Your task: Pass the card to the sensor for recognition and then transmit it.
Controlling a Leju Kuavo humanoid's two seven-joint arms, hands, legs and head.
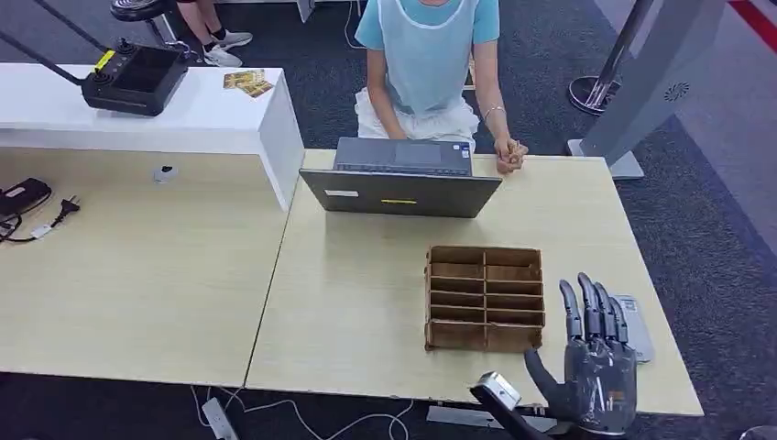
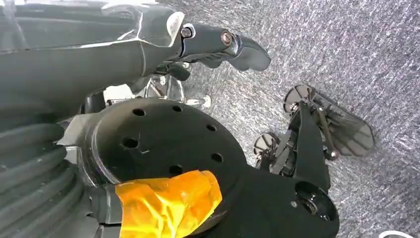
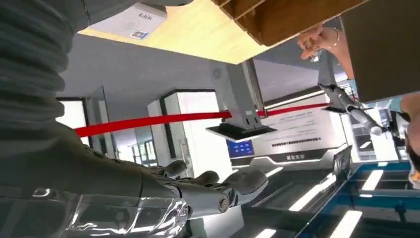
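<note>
A: Big things first. What's on the pale table [image 1: 366, 312]?

B: A grey laptop [image 1: 400, 191] at the far edge with a person [image 1: 426, 55] seated behind it. Nearer the robot is a wooden rack [image 1: 485, 298] with 2 columns of slots. I'll place everything else from that rack.

A: And the robot's hands?

B: The right hand [image 1: 597, 367] is up at the rack's near right corner. Its fingers are straight and close together, pointing away from the robot, with the thumb out toward the rack. It holds nothing. The left hand [image 2: 218, 44] hangs over the carpet, and I can't tell how its fingers sit.

A: The sensor?

B: I take it to be the flat grey-white pad [image 1: 634, 323] just right of the rack, right beside the raised fingers. Its long side runs away from the robot, along the rack's side.

A: And the card?

B: I see none in either hand or in the slots from here. A few yellowish cards [image 1: 247, 82] lie on the white counter [image 1: 183, 115], well off to the rack's far left. I can't say whether one of those is the card meant. The right hand is much the nearer to the pad, so I'd guess it does the presenting.
</note>
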